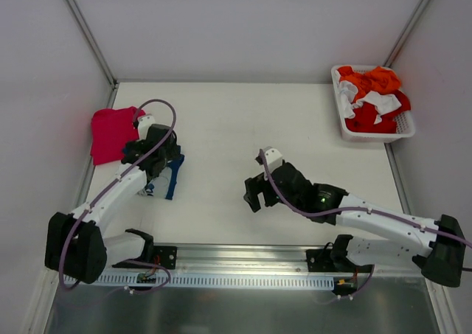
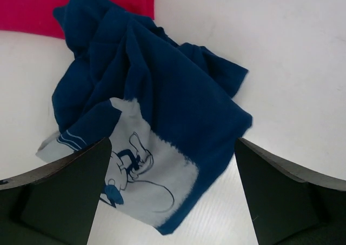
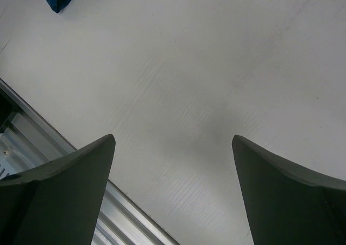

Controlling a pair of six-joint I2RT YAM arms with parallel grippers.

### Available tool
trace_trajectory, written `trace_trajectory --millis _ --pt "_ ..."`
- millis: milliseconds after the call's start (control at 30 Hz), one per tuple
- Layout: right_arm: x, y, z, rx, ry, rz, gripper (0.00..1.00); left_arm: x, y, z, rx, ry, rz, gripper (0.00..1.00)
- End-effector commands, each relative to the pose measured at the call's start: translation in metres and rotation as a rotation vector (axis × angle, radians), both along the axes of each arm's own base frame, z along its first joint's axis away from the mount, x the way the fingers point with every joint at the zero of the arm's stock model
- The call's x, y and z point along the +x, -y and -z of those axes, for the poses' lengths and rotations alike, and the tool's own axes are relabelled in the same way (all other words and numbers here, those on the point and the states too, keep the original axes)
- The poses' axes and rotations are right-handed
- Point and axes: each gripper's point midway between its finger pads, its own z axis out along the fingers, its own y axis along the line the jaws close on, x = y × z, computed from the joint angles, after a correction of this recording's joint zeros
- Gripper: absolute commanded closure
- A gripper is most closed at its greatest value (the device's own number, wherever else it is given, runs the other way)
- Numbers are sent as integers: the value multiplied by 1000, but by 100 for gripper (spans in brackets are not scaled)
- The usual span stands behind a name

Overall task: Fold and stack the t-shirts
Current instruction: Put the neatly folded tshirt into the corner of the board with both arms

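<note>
Now the left end effector [image 2: 173, 142] gapes empty over the navy t-shirt [image 2: 162, 77]; the right end effector [image 3: 173, 139] gapes too.

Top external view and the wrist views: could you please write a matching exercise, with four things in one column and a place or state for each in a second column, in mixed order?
1 navy t-shirt
2 pinkish-red t-shirt
3 white basket
4 right gripper

A far right corner, holding cloth
B open, above the table
C crumpled, with a pale printed patch
D flat, on the far left side

Pairs: 1-C; 2-D; 3-A; 4-B
</note>
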Motion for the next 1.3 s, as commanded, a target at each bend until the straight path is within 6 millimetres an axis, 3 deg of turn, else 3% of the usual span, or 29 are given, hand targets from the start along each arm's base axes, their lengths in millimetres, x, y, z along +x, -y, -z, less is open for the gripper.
trace_trajectory --millis 0,100,233,267,333,467,500,633,800,1167,1200,1267 --pt "-2 25 -12 36 24 80 6 11 -19 7 35 -51 -52 1" --pt "-6 40 -16 54 36 110 6 8 -35 20 32 -90 -106 1" --pt "-12 66 -19 72 56 153 14 8 -44 28 52 -117 -131 1" --pt "-12 70 -20 70 61 163 22 9 -46 32 62 -131 -134 1" --pt "-12 77 -21 62 64 173 27 11 -47 37 66 -146 -135 1" --pt "-13 78 -20 57 55 184 73 23 -45 47 70 -158 -112 1" --pt "-14 77 -20 57 50 180 76 26 -46 49 67 -159 -107 1" --pt "-16 76 -14 57 27 182 76 39 -49 60 62 -179 -100 1" --pt "-17 83 -7 53 23 205 65 51 -55 56 37 -160 -110 1" --pt "-17 88 5 19 11 220 68 43 -73 43 112 -117 -174 1" --pt "-17 86 5 24 9 219 68 42 -73 44 114 -121 -172 4" --pt "-18 83 6 27 1 208 68 39 -76 48 127 -140 -188 27"
